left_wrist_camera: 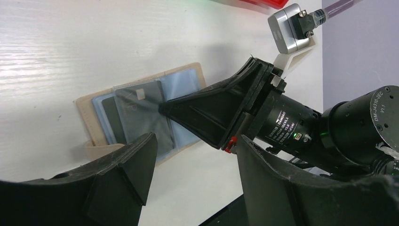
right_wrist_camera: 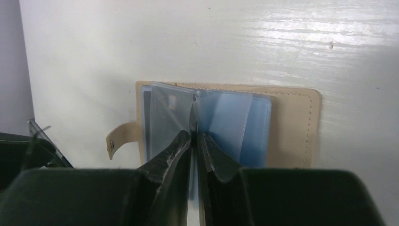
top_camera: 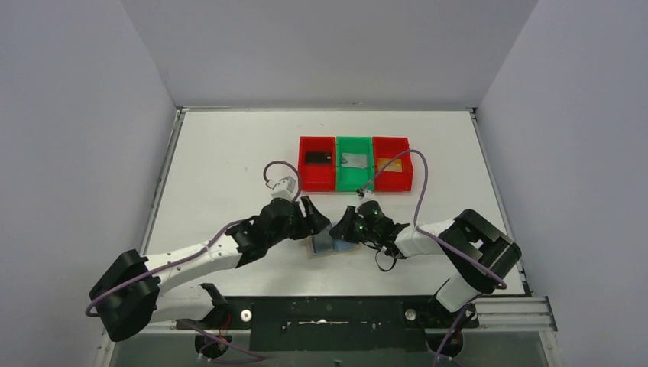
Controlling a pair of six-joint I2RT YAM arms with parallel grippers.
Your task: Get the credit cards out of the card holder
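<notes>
Tan and laid flat, the card holder [right_wrist_camera: 291, 122] sits open directly under the right pincer [right_wrist_camera: 194, 139]. Its pale blue lining faces up and its closure tab [right_wrist_camera: 120, 136] sticks out to that pincer's left.

The right pincer reaches in low along the centre fold. Its jaws are nearly together on the thin inner edge of a plastic sleeve [right_wrist_camera: 164, 113], which stands tilted up off the spread. A grey card [left_wrist_camera: 139, 101] with a pale chip shows inside that sleeve. Whether the jaws have the card itself or only the plastic, I cannot tell. The edge-on approach makes sense: the cards lie too flat to pinch from above, so the fold is the one place where a thin edge can be gripped.

The left pincer [left_wrist_camera: 196, 146] hangs just beside the holder on the tab side, jaws wide apart and holding nothing. It seems placed to pin the cover down should the pull drag the holder along.

Well beyond both pincers on the white table [top_camera: 229, 153], a black card [top_camera: 318, 158], a silver card [top_camera: 353, 160] and a gold card [top_camera: 390, 164] each lie in a bin of their own, the outer two in the red bins [top_camera: 304, 164] and the silver one in the green bin [top_camera: 354, 186]. I judge the task well along, with at least this grey card left.
</notes>
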